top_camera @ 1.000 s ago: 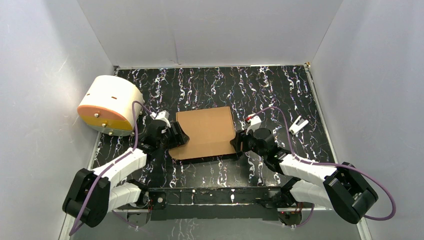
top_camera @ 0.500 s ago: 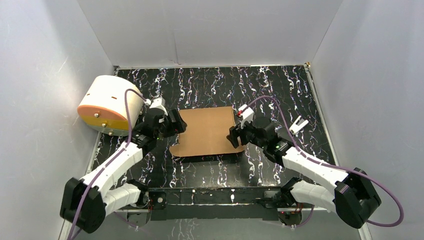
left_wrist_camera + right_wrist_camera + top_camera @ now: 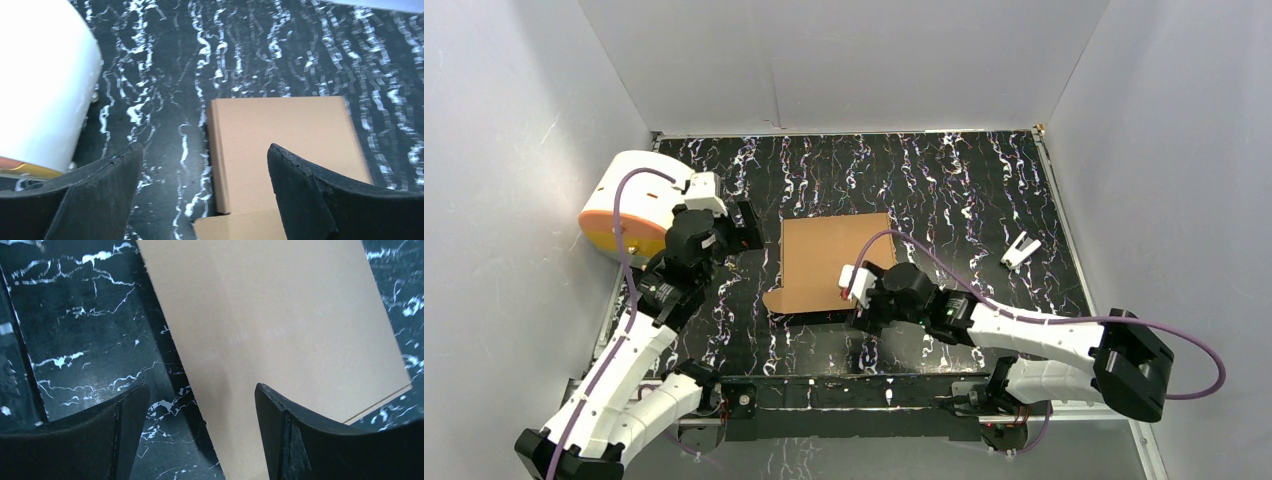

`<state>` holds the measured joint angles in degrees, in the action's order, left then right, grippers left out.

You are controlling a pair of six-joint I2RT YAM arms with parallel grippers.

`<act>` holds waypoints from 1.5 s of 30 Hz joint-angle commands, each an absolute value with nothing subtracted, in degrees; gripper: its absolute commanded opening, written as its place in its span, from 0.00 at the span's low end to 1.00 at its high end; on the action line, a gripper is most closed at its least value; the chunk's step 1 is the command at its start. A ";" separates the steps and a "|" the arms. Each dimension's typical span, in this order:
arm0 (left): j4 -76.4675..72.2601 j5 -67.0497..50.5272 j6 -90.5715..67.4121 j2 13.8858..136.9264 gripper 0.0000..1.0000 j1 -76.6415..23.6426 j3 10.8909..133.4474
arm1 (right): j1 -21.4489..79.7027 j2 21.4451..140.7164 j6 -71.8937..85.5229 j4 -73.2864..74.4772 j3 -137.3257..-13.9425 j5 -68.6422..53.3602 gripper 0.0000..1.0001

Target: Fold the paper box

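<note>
- Looking down from above, you see a black table point(image 3: 944, 170) veined with white and purple, closed in by plain pale walls point(image 3: 844, 60) on the left, far and right sides.
- You have one paper box point(image 3: 834, 255): brown cardboard, lying flat in the middle of the table, with a small tab sticking out at its near-left corner.
- You can count two arms, one cream-white cylinder point(image 3: 629, 200) with an orange face, and one small white clip point(image 3: 1021, 249).
- The cylinder lies on its side at the far left, against the wall. The clip lies well to the right of the box.
- Your left gripper point(image 3: 204, 150) hangs between the cylinder and the box, apart from both. Its jaws are spread wide and hold nothing.
- Your right gripper point(image 3: 200, 387) hovers over the box's near edge. Its jaws are also parted, with only bare cardboard and table showing between them.
- A purple cable point(image 3: 924, 262) from the right arm arcs across the box's right half in the top view and hides a strip of it.
</note>
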<state>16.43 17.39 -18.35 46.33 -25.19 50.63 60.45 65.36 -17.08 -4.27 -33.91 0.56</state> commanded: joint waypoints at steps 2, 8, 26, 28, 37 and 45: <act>16.93 19.99 -12.31 43.64 0.91 -20.21 46.53 | 67.23 68.84 -32.17 -4.99 -38.57 9.98 0.86; 16.01 19.91 -12.15 39.56 0.91 -18.93 44.04 | 73.58 75.66 -44.28 -11.46 -38.95 20.88 0.85; 15.51 19.83 -12.83 36.53 0.91 -18.13 42.99 | 78.75 93.06 -58.06 -31.11 -36.76 36.23 0.68; 15.47 19.56 -12.86 36.68 0.91 -18.09 42.91 | 79.90 93.03 -56.78 -30.03 -37.44 37.28 0.70; 15.56 18.37 -13.07 36.92 0.91 -17.58 43.02 | 79.98 92.80 -55.01 -30.74 -36.45 38.70 0.70; 15.47 17.89 -13.10 36.90 0.91 -17.40 42.89 | 78.84 95.18 -55.14 -30.41 -38.74 38.55 0.42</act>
<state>16.69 18.37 -13.32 37.41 -17.74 43.44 79.24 95.04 -55.42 -28.53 -36.23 37.56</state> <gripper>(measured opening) 0.913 0.482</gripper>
